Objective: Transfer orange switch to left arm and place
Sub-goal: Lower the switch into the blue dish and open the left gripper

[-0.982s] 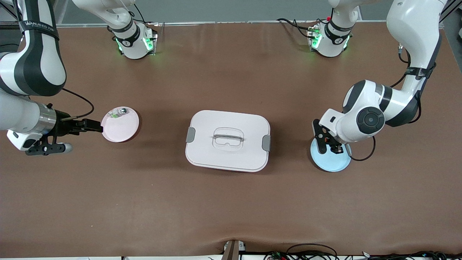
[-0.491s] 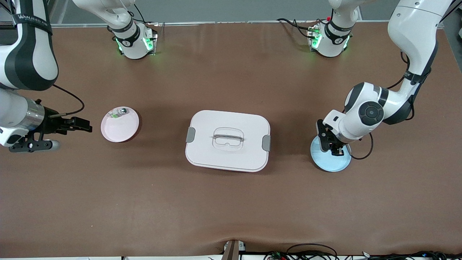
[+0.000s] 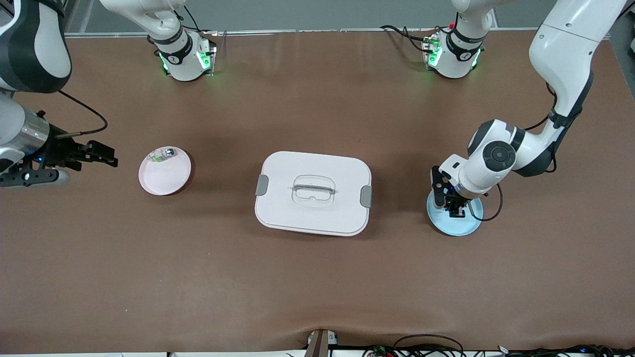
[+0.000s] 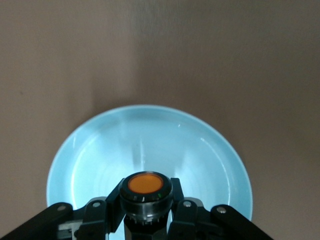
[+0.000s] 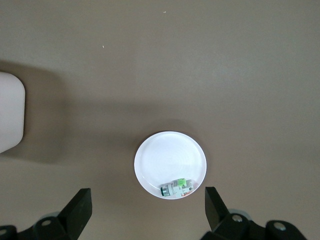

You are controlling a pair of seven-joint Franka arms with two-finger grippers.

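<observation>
The orange switch (image 4: 145,184) is clamped by the left gripper (image 3: 450,204) over the blue plate (image 3: 464,225) — the right gripper (image 3: 101,153), spread wide, is held over the table's right-arm end.

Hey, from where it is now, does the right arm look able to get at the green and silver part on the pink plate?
Probably yes. The right gripper hangs open beside the pink plate, and the green and silver part lies uncovered at the plate's rim. The box sits toward the table's middle, out of that path.

Orange switch (image 4: 145,184) body seems hidden between claw fingers.
</observation>
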